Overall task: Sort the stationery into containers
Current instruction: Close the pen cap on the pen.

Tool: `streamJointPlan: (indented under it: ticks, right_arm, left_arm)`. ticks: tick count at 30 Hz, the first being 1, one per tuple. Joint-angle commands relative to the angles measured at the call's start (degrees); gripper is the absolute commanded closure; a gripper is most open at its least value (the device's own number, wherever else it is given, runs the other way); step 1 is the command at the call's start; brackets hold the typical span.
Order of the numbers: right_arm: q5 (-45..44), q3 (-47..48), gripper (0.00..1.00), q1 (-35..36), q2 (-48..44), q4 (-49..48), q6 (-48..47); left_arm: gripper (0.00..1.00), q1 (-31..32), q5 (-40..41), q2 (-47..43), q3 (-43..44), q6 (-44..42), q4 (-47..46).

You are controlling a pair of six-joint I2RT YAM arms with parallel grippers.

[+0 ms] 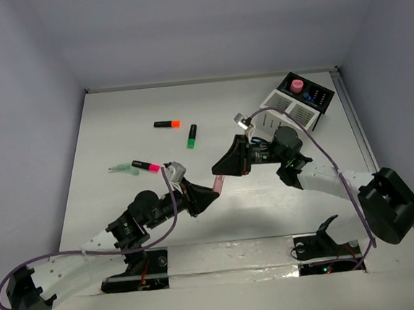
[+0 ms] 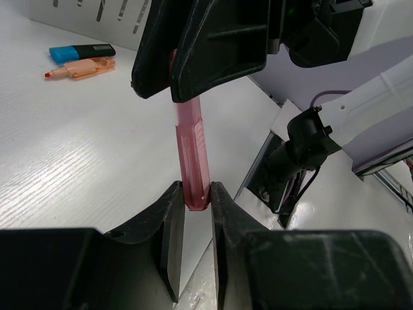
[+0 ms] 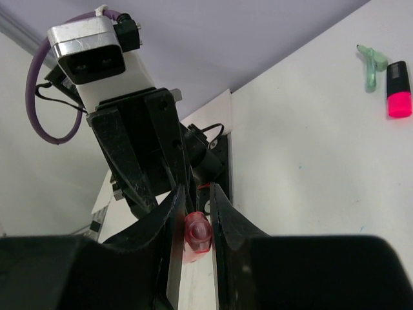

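Note:
A translucent pink pen-like piece (image 1: 219, 184) hangs in the air between both grippers, just in front of the table's middle. My left gripper (image 1: 210, 193) is shut on its lower end (image 2: 195, 194), the fingers pressing both sides. My right gripper (image 1: 224, 175) is shut on its upper end (image 3: 197, 234). The containers stand at the back right: a white slatted box (image 1: 278, 109) joined to a black box (image 1: 316, 97). On the table lie an orange-capped highlighter (image 1: 166, 124), a green-capped one (image 1: 191, 135), a pink-capped one (image 1: 147, 165) and a pale green piece (image 1: 121, 168).
In the left wrist view a blue-capped highlighter (image 2: 82, 51) and a pale orange piece (image 2: 80, 67) lie beside the white box's wall. A pink round item (image 1: 297, 85) sits on the black box. Both arm bases stand at the near edge.

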State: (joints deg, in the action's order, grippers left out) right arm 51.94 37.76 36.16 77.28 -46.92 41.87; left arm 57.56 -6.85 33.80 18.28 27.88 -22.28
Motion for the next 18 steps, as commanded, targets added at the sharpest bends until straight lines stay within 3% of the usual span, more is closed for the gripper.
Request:
streamJointPlan:
  ticks: [1, 10, 18]
  right_arm:
    - [-4.6, -3.8, 1.00, 2.2, 1.0, 0.6, -2.8]
    - [-8.1, -7.2, 1.00, 5.4, -0.5, -1.8, -2.6]
    - [-10.5, -6.8, 1.00, 8.6, -2.8, 7.1, -7.8]
  left_arm:
    - [1.00, 0.6, 0.5, -1.5, 5.4, -1.3, -20.2]
    - [1.00, 0.6, 1.1, 1.4, 7.7, -2.7, -22.1]
    - [1.00, 0.6, 3.7, 2.2, 12.9, -5.6, -19.5]
